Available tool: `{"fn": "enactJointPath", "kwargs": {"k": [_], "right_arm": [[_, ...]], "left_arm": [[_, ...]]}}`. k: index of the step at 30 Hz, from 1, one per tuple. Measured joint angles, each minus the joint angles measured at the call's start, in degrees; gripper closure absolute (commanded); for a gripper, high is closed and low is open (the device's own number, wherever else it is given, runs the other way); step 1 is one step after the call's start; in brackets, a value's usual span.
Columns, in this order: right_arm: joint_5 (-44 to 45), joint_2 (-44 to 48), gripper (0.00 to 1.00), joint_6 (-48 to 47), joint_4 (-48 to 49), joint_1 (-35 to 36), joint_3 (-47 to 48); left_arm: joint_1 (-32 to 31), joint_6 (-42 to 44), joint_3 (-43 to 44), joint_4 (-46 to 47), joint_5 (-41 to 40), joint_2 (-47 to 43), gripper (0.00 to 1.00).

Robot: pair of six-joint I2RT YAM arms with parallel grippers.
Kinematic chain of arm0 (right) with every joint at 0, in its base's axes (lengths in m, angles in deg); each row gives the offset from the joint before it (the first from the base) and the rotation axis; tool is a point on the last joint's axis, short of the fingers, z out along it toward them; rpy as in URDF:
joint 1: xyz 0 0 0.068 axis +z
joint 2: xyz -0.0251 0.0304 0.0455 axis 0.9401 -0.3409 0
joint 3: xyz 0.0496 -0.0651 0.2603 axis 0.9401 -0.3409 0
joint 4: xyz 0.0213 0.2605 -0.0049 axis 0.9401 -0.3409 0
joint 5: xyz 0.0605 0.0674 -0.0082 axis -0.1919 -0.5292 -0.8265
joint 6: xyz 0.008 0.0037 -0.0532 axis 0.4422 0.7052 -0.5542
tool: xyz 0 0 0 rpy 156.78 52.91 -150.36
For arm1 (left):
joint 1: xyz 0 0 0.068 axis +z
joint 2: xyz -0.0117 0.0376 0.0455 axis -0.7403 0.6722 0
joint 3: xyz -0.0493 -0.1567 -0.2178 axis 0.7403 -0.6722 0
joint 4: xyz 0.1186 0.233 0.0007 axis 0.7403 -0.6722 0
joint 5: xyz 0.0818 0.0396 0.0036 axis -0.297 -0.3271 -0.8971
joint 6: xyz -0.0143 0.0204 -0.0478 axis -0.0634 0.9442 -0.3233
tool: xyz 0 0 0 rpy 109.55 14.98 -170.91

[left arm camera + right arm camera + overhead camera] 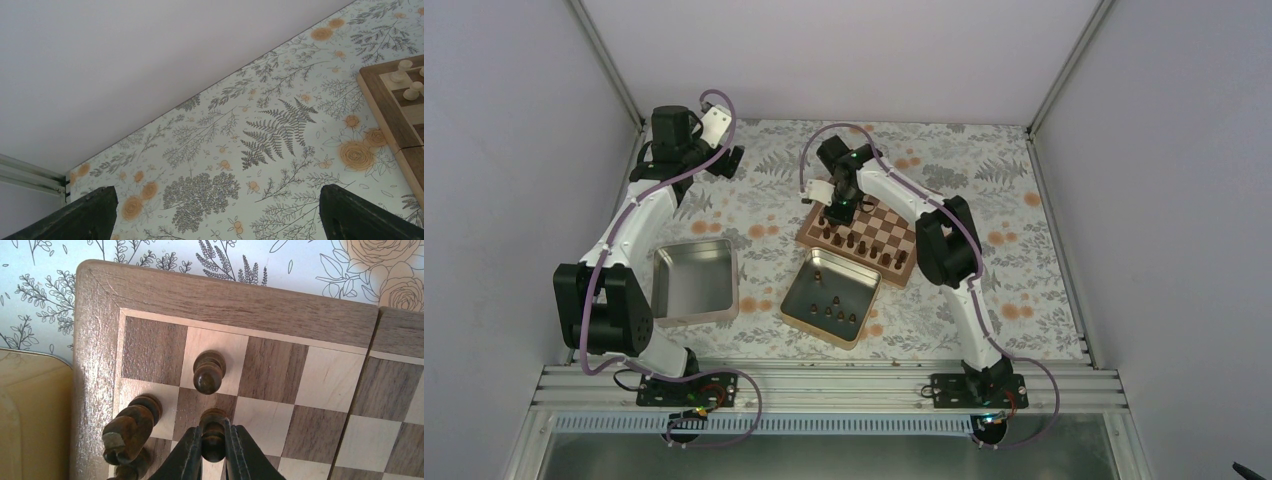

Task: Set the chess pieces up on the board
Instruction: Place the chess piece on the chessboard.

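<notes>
- Dark brown wooden pawn (213, 445): clamped between the closed fingers of the right gripper (214, 432), near a corner of the square checkered wooden board (230, 305); its base is visible.
- Neighbours: a second dark pawn (208, 372) just ahead; a dark knight (127, 430) beside it. The squares on the other side are free.
- Left gripper (215, 210): fingers spread wide above the floral table covering (260, 135).
- Square metal tin (864, 285): just beside the board's near edge, holding more dark pieces (834, 310).

On the bench (984, 200), the board (892, 228) lies right of centre, with chess pieces (864, 247) lined along its near edge. Just before it sits a tin (809, 290) holding more pieces (836, 312). A second tin (694, 285) lies further left. The right end effector (214, 440) clasps one piece (213, 432) near the board's near-left corner.
</notes>
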Motion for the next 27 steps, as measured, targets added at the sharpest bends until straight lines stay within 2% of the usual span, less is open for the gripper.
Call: {"fn": "enactJointPath", "kwargs": {"k": [20, 27], "right_arm": [[-1.2, 0.8, 0.88, 0.0, 0.1, 0.0, -1.5], [-1.3, 1.0, 0.78, -0.1, 0.1, 0.0, -2.3]], "left_arm": [[0.0, 0.0, 0.0, 0.0, 0.0, 0.1, 0.00], [0.0, 0.2, 0.0, 0.0, 0.0, 0.1, 0.00]]}}
